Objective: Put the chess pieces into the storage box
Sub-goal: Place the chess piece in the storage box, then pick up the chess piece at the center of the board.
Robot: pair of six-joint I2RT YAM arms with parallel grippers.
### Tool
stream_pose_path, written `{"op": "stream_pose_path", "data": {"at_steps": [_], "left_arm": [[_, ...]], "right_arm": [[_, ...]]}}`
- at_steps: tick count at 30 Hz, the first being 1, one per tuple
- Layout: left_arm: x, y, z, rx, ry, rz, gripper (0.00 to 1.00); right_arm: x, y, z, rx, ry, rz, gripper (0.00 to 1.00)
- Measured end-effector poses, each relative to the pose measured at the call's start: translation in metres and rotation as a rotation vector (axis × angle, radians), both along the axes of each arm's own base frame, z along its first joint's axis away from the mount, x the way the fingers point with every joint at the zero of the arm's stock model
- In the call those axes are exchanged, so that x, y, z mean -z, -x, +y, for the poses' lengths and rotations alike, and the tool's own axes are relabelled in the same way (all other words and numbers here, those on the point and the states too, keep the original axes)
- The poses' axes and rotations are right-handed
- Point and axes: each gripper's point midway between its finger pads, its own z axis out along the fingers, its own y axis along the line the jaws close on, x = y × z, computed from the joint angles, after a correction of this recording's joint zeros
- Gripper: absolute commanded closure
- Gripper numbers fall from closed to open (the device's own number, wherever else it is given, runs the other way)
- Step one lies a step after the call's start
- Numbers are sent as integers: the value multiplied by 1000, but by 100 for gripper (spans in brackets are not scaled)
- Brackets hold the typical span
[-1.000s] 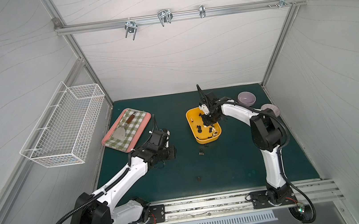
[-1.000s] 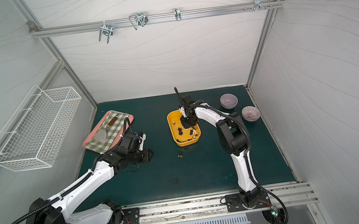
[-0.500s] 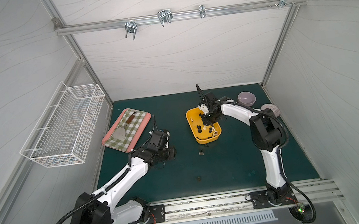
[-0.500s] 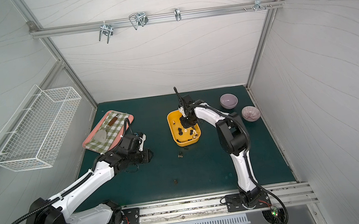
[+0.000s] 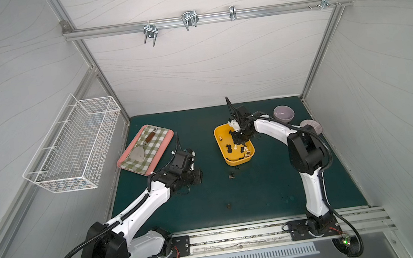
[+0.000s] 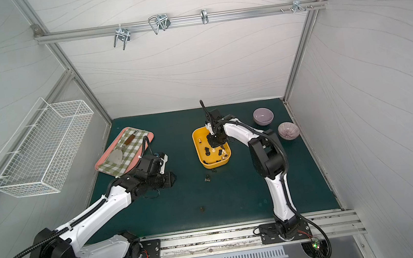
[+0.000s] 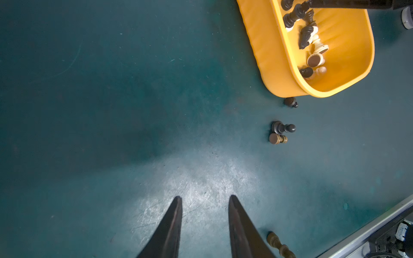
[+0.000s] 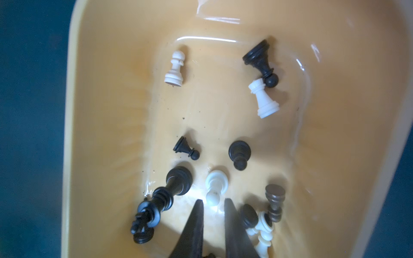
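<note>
We find the right gripper [image 8: 212, 200] down inside the shallow yellow plastic tub [image 8: 107, 111] with rounded corners. Its two dark fingers [image 8: 194, 230] stand only a sliver apart, and nothing is caught between them. A small cream-white pawn [image 8: 216, 185] sits just ahead of the tips, its round head toward the gap; whether it touches them we cannot tell. On one side of the fingers a tall black piece [image 8: 156, 207] lies toppled, and on the other is a cluster of cream, black and brown pieces [image 8: 266, 221]. More figures are scattered farther along the tub floor. In both top views the tub [image 5: 239, 161] [image 6: 216, 163] rests on the dark green mat [image 5: 273, 180].

The left gripper [image 7: 204, 197] hangs over bare mat, jaws moderately parted and empty. Four pieces lie outside the tub. A black pawn [image 7: 290, 102] lies on its side just beside the tub's wall. Another black pawn [image 7: 282, 127] and a short brown piece [image 7: 277, 138] lie side by side near it — all three well ahead of the fingers. A lone brown piece [image 7: 278, 244] lies outside the jaws, beside one finger.
</note>
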Motion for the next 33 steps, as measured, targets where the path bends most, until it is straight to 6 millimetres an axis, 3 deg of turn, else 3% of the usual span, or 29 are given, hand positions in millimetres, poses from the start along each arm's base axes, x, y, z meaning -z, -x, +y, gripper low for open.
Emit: {"op": "stream_pose_path", "data": {"at_steps": [7, 15, 18, 21, 25, 33], "left_arm": [[1, 1, 0, 1, -2, 3, 64], [4, 10, -3, 43, -20, 26, 62], [5, 18, -13, 107, -26, 23, 61], [5, 27, -26, 191, -34, 16, 61], [11, 42, -43, 312, -68, 18, 61], [15, 65, -78, 551, -127, 5, 60]], "right_arm": [[-17, 1, -1, 0, -10, -23, 80], [-70, 3, -4, 1, -62, -111, 80], [-92, 10, -13, 11, -88, -149, 80], [-103, 22, -26, 24, -103, -163, 80], [-101, 42, -45, 51, -110, -151, 80], [-69, 91, -81, 104, -82, -72, 80]]}}
